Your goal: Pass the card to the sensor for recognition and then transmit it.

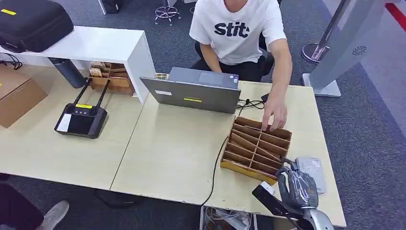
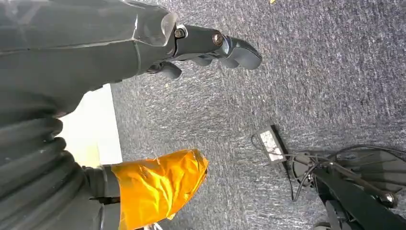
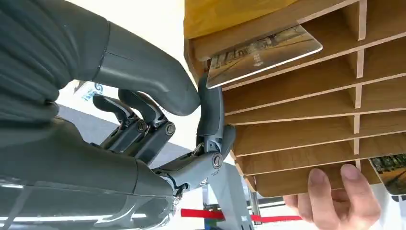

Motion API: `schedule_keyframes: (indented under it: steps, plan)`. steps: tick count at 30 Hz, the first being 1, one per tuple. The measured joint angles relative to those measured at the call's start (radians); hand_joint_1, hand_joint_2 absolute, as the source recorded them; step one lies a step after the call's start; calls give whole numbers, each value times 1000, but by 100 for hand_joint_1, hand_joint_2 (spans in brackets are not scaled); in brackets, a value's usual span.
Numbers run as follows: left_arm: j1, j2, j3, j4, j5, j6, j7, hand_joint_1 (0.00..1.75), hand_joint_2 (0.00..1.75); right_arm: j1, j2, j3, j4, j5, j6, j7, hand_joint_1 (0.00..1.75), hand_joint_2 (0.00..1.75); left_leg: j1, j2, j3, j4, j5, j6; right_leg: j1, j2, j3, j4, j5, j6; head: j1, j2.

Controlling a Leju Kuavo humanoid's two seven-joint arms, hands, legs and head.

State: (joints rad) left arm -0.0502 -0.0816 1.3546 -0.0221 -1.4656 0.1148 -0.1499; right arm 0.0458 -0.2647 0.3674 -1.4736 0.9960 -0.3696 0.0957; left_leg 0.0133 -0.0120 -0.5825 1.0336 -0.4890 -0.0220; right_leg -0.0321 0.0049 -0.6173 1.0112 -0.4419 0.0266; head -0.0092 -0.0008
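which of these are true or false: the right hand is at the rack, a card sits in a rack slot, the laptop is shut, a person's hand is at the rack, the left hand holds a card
1. The right hand is at the rack. True: it is at the rack's near corner.
2. A card sits in a rack slot. True: the right wrist view shows it in a slot close to the fingers.
3. The laptop is shut. False: it stands open, its lid towards the robot.
4. A person's hand is at the rack. True: it reaches the far edge.
5. The left hand holds a card. False: it hangs over the carpet with nothing in it.
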Motion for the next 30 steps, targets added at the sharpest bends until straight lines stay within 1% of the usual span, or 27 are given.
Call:
schedule_keyframes:
  steps: [11, 12, 13, 20, 25, 30]
  plan:
    - [0, 0, 0, 0, 0, 0, 0, 0, 175, 0, 0, 0, 0, 0, 0, 0, 175, 175, 0, 0, 0, 0, 0, 0, 0, 0, 0, 0, 0, 0, 0, 0]
    - [0, 0, 0, 0, 0, 0, 0, 0, 175, 0, 0, 0, 0, 0, 0, 0, 126, 175, 0, 0, 0, 0, 0, 0, 0, 0, 0, 0, 0, 0, 0, 0]
    - [0, 0, 0, 0, 0, 0, 0, 0, 175, 0, 0, 0, 0, 0, 0, 0, 0, 175, 0, 0, 0, 0, 0, 0, 0, 0, 0, 0, 0, 0, 0, 0]
    - [0, 0, -3, 0, 0, 0, -3, 0, 175, 4, 4, 0, -6, -32, -3, -11, 0, 175, 0, 0, -1, 0, 0, 0, 0, 0, 0, 0, 0, 0, 0, 0]
    - [1, 0, -5, 0, 5, -1, -9, 0, 175, 4, 10, -14, -57, -42, -11, -37, 0, 175, 0, 0, -1, 0, 0, 0, 0, 0, -1, 0, 0, 0, 0, 0]
    - [1, 0, -5, 0, 10, -2, -11, 0, 175, 8, 15, -37, -104, -48, -23, -46, 0, 175, 0, 0, -1, 0, 0, 0, 0, 0, -1, 0, 0, 0, 0, 0]
